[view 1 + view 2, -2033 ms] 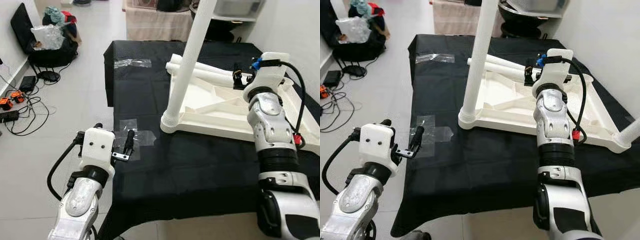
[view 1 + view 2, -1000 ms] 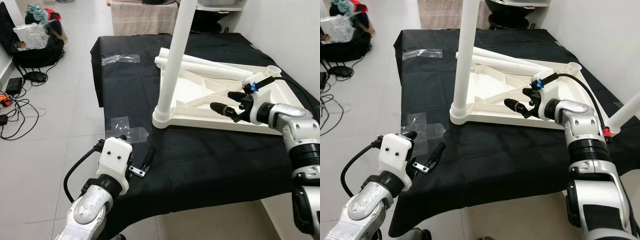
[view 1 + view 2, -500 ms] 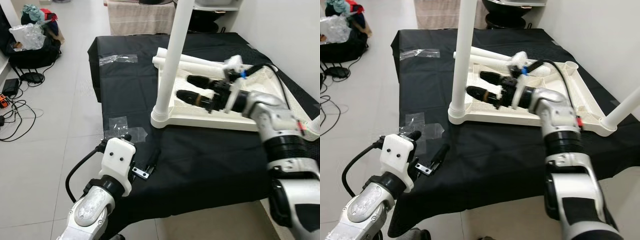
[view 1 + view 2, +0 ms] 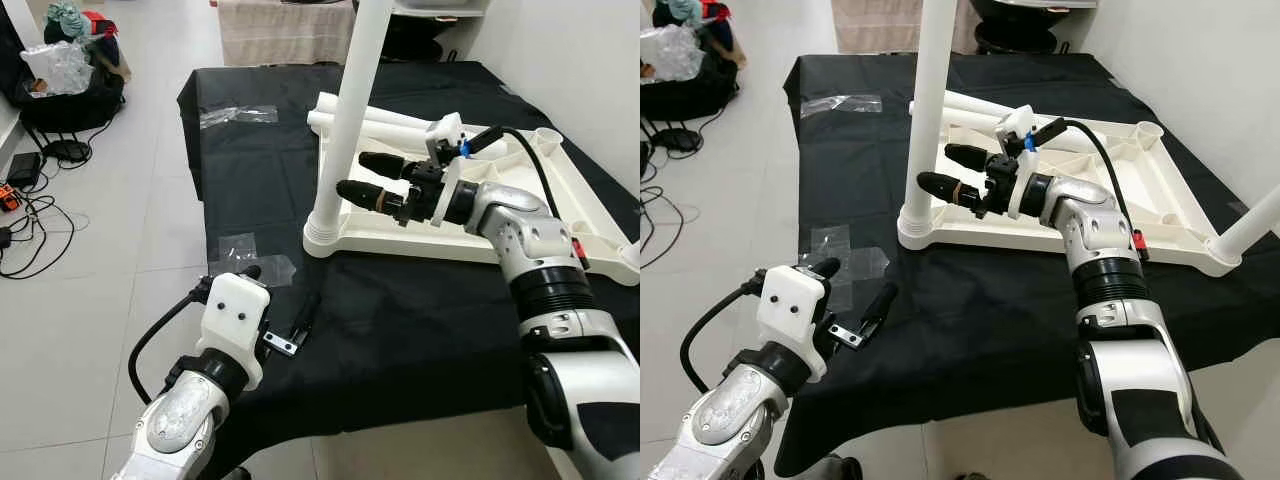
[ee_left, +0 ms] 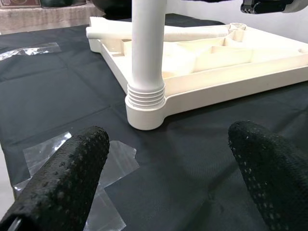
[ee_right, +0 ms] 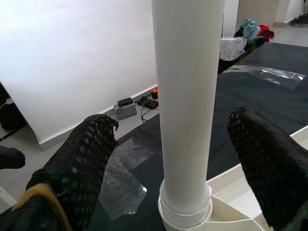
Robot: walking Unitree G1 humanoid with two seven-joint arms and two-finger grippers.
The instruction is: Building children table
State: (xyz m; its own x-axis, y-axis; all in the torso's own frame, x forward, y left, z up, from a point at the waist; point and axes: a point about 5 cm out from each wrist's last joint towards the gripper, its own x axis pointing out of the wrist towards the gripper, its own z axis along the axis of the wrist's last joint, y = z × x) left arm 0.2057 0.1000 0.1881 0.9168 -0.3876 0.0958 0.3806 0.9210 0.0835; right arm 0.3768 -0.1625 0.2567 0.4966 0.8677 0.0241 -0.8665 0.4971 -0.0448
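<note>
An upturned table top (image 4: 520,215) lies on the black table (image 4: 400,330), one leg (image 4: 345,120) upright at its near-left corner.

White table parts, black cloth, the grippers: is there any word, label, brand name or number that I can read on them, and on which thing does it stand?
None can be read.
Upside-down white tabletop and upright leg: plain, no print.
Black cloth and clear tape: no writing.
Right gripper and left gripper: no legible marking.

text: none readable | labels: none readable | brands: none readable | numbers: none readable
</note>
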